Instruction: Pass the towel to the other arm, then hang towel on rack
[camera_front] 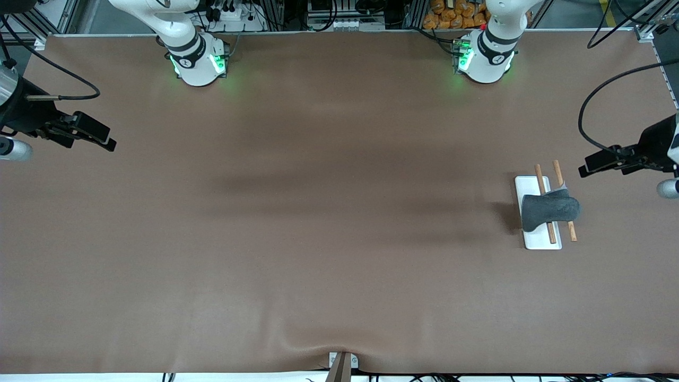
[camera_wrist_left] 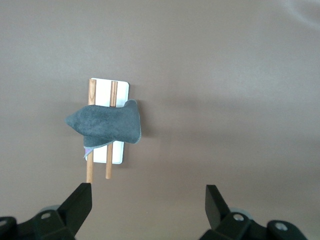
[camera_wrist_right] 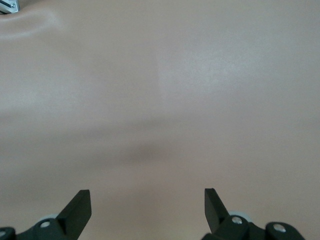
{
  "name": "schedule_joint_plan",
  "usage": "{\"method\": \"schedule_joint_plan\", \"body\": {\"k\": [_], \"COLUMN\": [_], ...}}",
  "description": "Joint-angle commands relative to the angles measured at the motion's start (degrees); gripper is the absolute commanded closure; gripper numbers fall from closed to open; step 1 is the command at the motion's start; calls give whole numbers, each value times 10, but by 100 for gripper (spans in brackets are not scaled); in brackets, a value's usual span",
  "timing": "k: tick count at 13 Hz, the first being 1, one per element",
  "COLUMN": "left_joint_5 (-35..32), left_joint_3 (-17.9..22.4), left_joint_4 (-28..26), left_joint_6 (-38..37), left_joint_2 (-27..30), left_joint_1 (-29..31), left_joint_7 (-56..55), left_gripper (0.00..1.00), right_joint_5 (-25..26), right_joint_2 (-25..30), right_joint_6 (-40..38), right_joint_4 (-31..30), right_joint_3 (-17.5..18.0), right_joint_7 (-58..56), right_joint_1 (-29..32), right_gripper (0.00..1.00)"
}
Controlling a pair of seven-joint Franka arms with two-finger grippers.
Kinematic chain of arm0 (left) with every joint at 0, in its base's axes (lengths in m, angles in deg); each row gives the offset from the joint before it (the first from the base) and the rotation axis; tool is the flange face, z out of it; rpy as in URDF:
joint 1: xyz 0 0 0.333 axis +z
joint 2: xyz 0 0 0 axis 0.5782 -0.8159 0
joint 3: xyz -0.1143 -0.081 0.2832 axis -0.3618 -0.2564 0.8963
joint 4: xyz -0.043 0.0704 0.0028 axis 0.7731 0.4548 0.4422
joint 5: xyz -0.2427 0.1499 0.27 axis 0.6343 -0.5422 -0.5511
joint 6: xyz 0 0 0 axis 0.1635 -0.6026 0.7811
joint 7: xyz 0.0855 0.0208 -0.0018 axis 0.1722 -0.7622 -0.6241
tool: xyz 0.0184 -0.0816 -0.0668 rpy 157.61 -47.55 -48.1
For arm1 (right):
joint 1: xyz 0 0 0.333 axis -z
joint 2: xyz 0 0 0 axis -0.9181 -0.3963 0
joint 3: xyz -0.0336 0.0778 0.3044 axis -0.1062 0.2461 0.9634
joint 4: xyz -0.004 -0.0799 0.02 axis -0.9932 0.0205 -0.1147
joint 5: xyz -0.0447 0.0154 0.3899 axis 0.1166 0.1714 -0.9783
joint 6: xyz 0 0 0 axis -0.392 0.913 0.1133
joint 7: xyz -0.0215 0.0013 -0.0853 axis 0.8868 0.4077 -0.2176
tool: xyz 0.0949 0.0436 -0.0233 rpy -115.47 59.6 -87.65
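Observation:
The dark grey towel (camera_front: 549, 210) hangs draped over both brown rods of the rack (camera_front: 533, 237), which stands toward the left arm's end of the table. In the left wrist view the towel (camera_wrist_left: 106, 125) lies across the rods over the rack's white base plate (camera_wrist_left: 121, 89), with its lilac tag just showing under it. My left gripper (camera_front: 583, 171) is open and empty, held up in the air beside the rack; in its own view the gripper (camera_wrist_left: 148, 200) holds nothing. My right gripper (camera_front: 110, 143) is open and empty at the right arm's end of the table, over bare mat (camera_wrist_right: 147, 200).
A brown mat (camera_front: 318, 212) covers the whole table. A small clamp (camera_front: 342, 363) sits at the table edge nearest the front camera. Both arm bases stand along the edge farthest from it.

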Motion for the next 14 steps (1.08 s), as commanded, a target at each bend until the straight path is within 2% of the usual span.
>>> {"method": "schedule_joint_plan", "body": {"k": [1, 3, 4, 7, 9, 10, 14], "left_joint_5": [-47, -53, -52, -23, 5, 10, 11], "left_joint_3": [30, 134, 166, 224, 288, 307, 316], "left_joint_4": [23, 21, 20, 9, -10, -21, -68], "left_joint_6": [-2, -25, -34, -40, -40, -39, -41], "left_joint_2": [6, 25, 27, 30, 48, 58, 108], "left_joint_1": [-58, -162, -198, -245, -291, -305, -324], "left_joint_7": [37, 37, 38, 40, 40, 39, 26], "left_gripper": [0, 0, 0, 0, 0, 0, 0], "right_joint_5": [13, 21, 21, 23, 23, 23, 31], "right_joint_2": [7, 7, 7, 7, 7, 7, 4], "right_joint_6": [-7, -9, -14, -22, -21, -20, -14], "right_joint_4": [0, -1, -1, -1, -2, -3, -4], "right_joint_3": [9, 10, 9, 10, 10, 10, 12], "right_joint_7": [-8, -22, -27, -27, -27, -27, -49], "right_joint_1": [12, 12, 13, 15, 15, 15, 28], "right_gripper": [0, 0, 0, 0, 0, 0, 0]}}
